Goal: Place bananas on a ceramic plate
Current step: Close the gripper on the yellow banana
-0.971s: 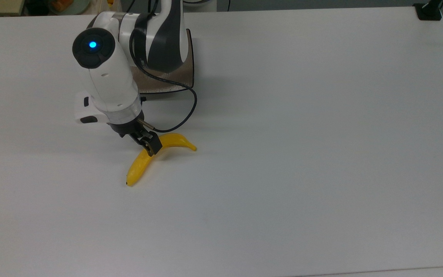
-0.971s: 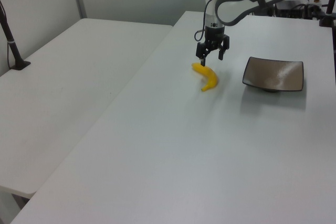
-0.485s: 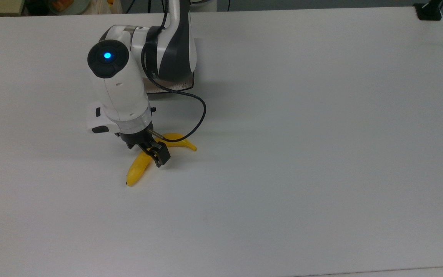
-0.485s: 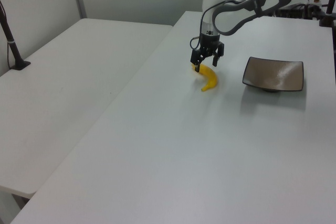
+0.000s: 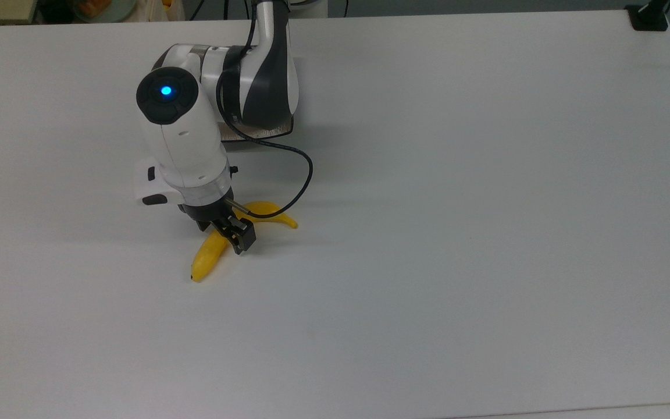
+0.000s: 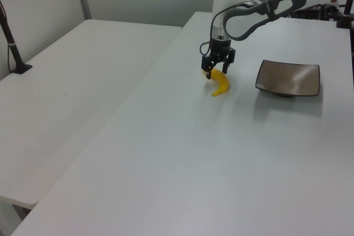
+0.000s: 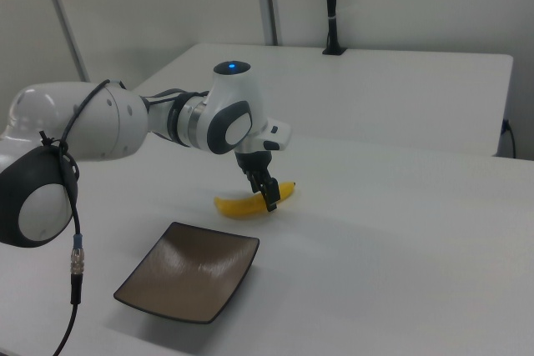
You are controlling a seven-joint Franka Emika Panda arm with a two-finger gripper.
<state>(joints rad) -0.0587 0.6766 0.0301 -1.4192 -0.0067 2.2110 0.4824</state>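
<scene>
Gripper [image 6: 216, 71] down from a second ago, fingers spread astride banana [image 6: 220, 83] mid-bend | banana flat on table [image 5: 486, 233], well apart from plate [image 6: 289, 78] | you're pre-grasp: close next, nothing lifted yet

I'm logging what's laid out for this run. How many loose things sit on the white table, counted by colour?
Yellow: 1, the banana, lying on the table with the claw lowered around its middle.
Brown-grey: 1, the ceramic plate, with nothing on it.
Total: 2.
</scene>
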